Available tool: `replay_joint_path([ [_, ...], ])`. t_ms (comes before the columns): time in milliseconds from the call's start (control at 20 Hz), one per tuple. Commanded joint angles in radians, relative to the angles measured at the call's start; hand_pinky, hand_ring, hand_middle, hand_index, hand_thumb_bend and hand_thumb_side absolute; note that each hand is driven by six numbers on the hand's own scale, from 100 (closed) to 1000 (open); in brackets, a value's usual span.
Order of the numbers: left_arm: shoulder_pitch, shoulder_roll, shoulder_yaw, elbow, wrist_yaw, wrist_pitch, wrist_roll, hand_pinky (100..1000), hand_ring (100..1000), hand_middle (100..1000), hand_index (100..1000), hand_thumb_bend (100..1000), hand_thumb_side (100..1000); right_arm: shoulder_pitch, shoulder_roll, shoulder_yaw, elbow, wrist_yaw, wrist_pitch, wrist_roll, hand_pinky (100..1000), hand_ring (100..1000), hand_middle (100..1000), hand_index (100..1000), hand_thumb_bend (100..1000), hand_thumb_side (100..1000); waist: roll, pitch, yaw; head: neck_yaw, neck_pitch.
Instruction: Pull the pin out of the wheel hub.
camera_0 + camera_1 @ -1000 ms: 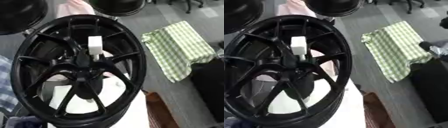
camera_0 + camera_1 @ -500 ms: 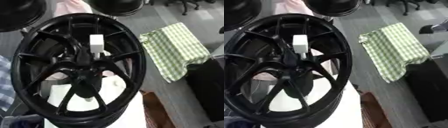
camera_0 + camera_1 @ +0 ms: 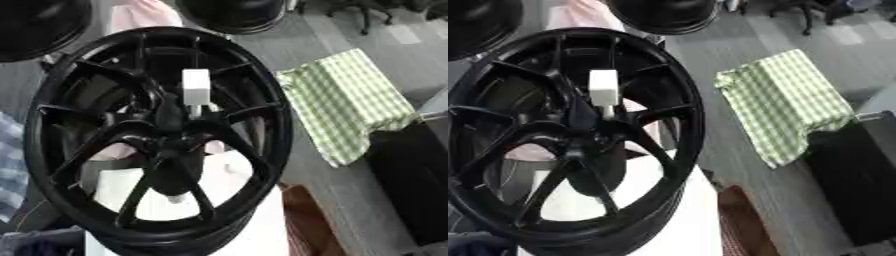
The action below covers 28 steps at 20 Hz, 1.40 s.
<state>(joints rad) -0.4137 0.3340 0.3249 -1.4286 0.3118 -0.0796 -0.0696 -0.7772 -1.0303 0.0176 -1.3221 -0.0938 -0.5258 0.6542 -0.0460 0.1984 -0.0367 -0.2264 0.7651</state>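
grey floor behind, black wheel hub (image 3: 157, 145) — white pin (image 3: 196, 89) upright, hands unseen

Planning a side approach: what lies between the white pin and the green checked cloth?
In the left eye view, the wheel's black spokes and rim separate pin from cloth.

My 2 head eyes look steeply down, close on the black wheel hub (image 3: 157, 140); both share it and the checked cloth (image 3: 785, 105).

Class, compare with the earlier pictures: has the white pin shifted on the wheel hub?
No. The white pin still stands at the same spot above the wheel hub, between the same spokes; only the camera view has shifted slightly.
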Motion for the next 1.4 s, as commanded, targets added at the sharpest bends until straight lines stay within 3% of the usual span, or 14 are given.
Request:
replay_joint_path([
  [50,-0.009,0.028,-0.008,-0.013,-0.005,-0.002,-0.01,761,716,549,750,119,719,-0.079,0.059,0.017,0.02,0.008,-0.131,0.196,804,765,716,799,777,179,0.0,-0.028,0.001,-0.01,0.005],
  [250,-0.014,0.025,-0.021,-0.011,-0.001,-0.002,-0.023,762,716,550,749,117,717,-0.165,0.171,0.047,0.023,0.025,-0.13,0.246,804,765,718,799,778,180,0.004,-0.028,0.007,-0.02,0.005],
  [700,-0.027,-0.007,-0.036,-0.014,0.01,0.01,-0.04,763,717,551,749,138,734,-0.264,0.319,0.083,0.052,0.071,-0.123,0.253,792,758,716,800,799,202,0.012,-0.022,0.042,-0.077,0.005],
  [1050,-0.028,-0.032,-0.05,-0.004,0.006,0.018,-0.054,763,718,552,749,135,732,-0.286,0.451,0.093,0.084,0.165,-0.105,0.253,781,755,717,803,827,227,0.027,-0.039,0.053,-0.097,0.001],
  [1400,-0.027,-0.053,-0.055,0.0,0.005,0.023,-0.058,763,719,553,749,140,735,-0.275,0.514,0.125,0.084,0.241,-0.104,0.252,764,751,712,803,872,264,0.035,-0.052,0.065,-0.084,0.005],
])
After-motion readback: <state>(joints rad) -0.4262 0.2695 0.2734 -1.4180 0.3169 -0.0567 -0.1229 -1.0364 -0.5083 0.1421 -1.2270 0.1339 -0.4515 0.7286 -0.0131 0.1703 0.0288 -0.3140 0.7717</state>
